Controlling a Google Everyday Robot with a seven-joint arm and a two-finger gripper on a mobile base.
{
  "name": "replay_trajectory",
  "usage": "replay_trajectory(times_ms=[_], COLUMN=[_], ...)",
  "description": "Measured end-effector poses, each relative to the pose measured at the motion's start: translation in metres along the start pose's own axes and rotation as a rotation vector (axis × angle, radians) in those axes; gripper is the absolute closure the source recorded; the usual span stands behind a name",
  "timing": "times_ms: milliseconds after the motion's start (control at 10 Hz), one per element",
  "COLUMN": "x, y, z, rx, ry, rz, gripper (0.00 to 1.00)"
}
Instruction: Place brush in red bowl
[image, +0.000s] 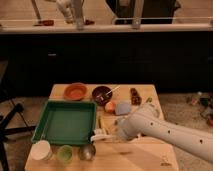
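Nearest you, along the front edge of the tabletop (135, 161), stand a white cup (41, 150), a green cup (65, 153) and a metal cup (88, 151). None of them matters for this job.

Just behind them, the white arm (160, 132) reaches in from the right. Its tool (112, 135) is near the front right corner of the green tray (64, 122). The tool is closed tight on the handle of the brush (98, 134). You can see the black bristle head pointing left out of it, towards the tray's edge, while the wrist hides most of the handle. The brush looks to be raised off the tabletop, so you can take the pick-up as done.

Farther back, past the tray, is the dark bowl (102, 93) with a thin stick in it. That is not your target. The red bowl (76, 91) is to its left, near the far edge, and it looks to have nothing in it.

What is left for you is the carry and the release. The brush has to travel away from you and a little left, over the tray's corner, then drop into the red bowl. Keep it clear of the dark bowl beside it.
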Motion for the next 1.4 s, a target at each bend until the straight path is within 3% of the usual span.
replay_trajectory(times_ms=[200,400,1200,1400], x=[-0.02,-0.023,-0.025,-0.036], y=[-0.02,-0.032,-0.033,-0.047], z=[0.002,0.0,0.002,0.003], rx=[0.017,0.031,0.03,0.052], ry=[-0.012,-0.032,-0.037,-0.056], rz=[-0.002,0.034,0.034,0.011], gripper=[1.0,1.0,1.0,1.0])
